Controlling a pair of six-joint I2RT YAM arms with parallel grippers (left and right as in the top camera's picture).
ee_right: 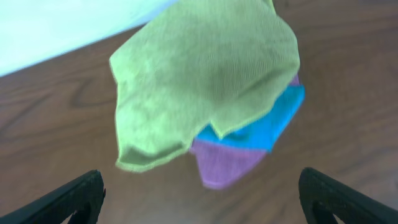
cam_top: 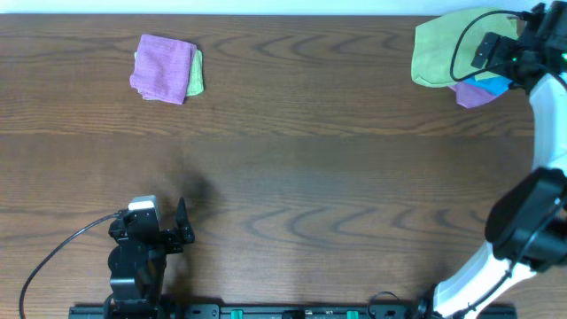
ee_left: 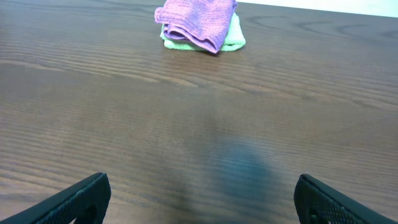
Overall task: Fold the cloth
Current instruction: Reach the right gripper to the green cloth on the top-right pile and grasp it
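Observation:
A loose pile of cloths lies at the table's far right: a yellow-green cloth (cam_top: 447, 49) on top of a blue cloth (cam_top: 493, 84) and a purple cloth (cam_top: 474, 94). In the right wrist view the green cloth (ee_right: 205, 81) covers the blue cloth (ee_right: 267, 121) and the purple cloth (ee_right: 227, 165). My right gripper (ee_right: 202, 211) is open and empty, hovering above the pile. My left gripper (ee_left: 199, 205) is open and empty over bare table near the front left.
A folded purple cloth (cam_top: 162, 67) lies on a folded light green cloth (cam_top: 196, 73) at the far left; the stack also shows in the left wrist view (ee_left: 199, 23). The table's far edge runs just behind both piles.

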